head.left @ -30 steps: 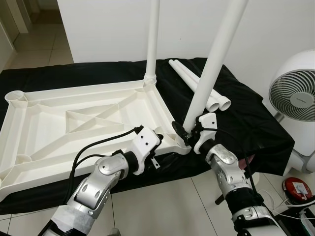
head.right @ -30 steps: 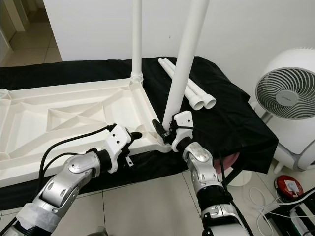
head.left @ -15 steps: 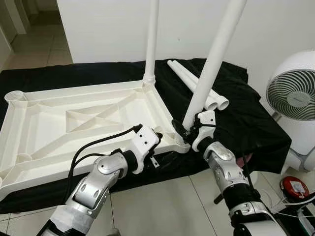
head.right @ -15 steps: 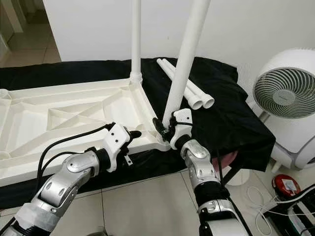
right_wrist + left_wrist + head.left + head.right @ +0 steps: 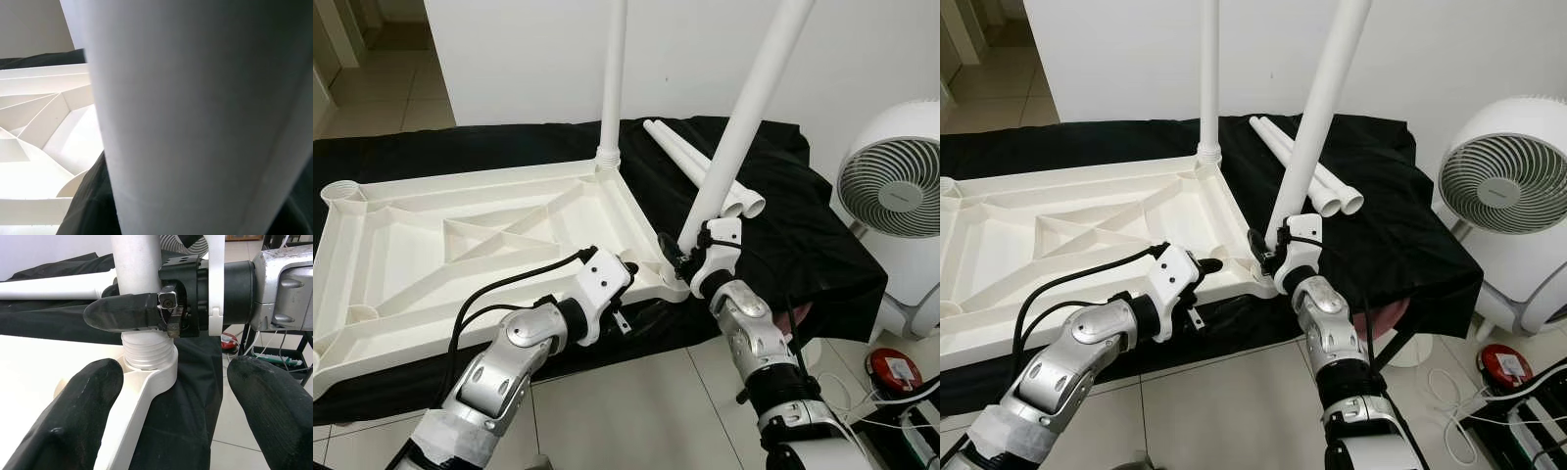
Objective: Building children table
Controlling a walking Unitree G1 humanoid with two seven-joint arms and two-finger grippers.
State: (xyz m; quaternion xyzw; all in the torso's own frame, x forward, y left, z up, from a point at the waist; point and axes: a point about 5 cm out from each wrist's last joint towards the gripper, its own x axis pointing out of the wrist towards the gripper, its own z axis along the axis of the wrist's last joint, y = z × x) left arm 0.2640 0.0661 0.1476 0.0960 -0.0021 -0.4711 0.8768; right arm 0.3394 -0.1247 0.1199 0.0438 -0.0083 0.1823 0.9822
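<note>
The leg (image 5: 736,132) runs out of frame above the right claw (image 5: 679,258), which grips its base. That base sits in the tabletop (image 5: 460,245) corner socket (image 5: 151,374). The left claw (image 5: 628,268) spreads wide just beside it.

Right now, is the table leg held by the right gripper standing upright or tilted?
Tilted. The leg leans rightward from the tabletop's near corner socket, where the right gripper clamps it; the far leg stands straight.

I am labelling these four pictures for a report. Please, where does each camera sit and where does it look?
Left eye view: on the head, looking down at the upturned white tabletop, both arms in sight.
Right eye view: same head, same scene; right gripper clamps the leaning leg.
Left wrist view: looks between the open left gripper fingers at the corner socket.
Right wrist view: pressed against that leg.
Shared: both wrist views show the leg.
</note>
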